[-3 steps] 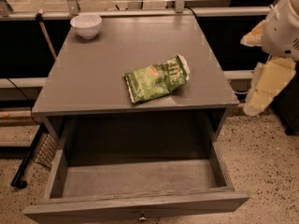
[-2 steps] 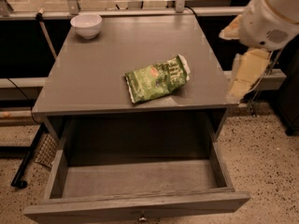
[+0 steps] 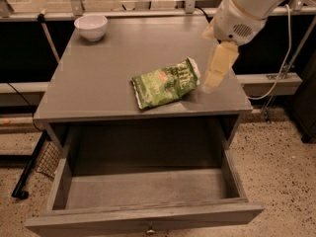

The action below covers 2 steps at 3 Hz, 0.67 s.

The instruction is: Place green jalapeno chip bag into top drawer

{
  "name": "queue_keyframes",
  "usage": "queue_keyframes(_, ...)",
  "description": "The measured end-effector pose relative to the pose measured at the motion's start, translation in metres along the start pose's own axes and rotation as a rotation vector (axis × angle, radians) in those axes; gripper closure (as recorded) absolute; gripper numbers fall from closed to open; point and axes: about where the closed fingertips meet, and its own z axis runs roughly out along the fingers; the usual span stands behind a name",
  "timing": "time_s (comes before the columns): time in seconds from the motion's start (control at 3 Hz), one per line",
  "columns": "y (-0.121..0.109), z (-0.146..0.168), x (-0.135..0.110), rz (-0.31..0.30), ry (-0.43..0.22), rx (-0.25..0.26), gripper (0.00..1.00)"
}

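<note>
the bag (image 3: 165, 83) lies flat on the table (image 3: 123, 48), in the front right part of its top. its printed green face is up, with a small red logo near the middle. it sits askew, its white crimped end pointing toward the table's back right corner. it is on the top, not in the drawer.

the drawer (image 3: 148, 218) stands wide open below the table's front edge, its grey inside open to view and a small knob low on its front.

the gripper (image 3: 213, 78) hangs over the right side of the table top, its cream tip just beside the bag's crimped end. it does not touch the bag, but whether it touches the table cannot be told. it has hold of nothing, and how far it is open cannot be told.

the white arm (image 3: 247, 9) comes down to it from above the table's back right corner.

a white bowl (image 3: 91, 26) stands upright at the table's back left corner. a pale cable (image 3: 284, 58) hangs to the right of the table, and a speckled floor (image 3: 276, 172) lies around it.
</note>
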Motion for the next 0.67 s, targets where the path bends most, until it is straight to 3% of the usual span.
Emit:
queue_keyframes(0.33,-0.0234,0.0340,-0.0114,0.051,-0.023,-0.041,0.00)
queue_keyframes(0.67,-0.0234,0.0341,-0.0115,0.051,-0.023,-0.041,0.00)
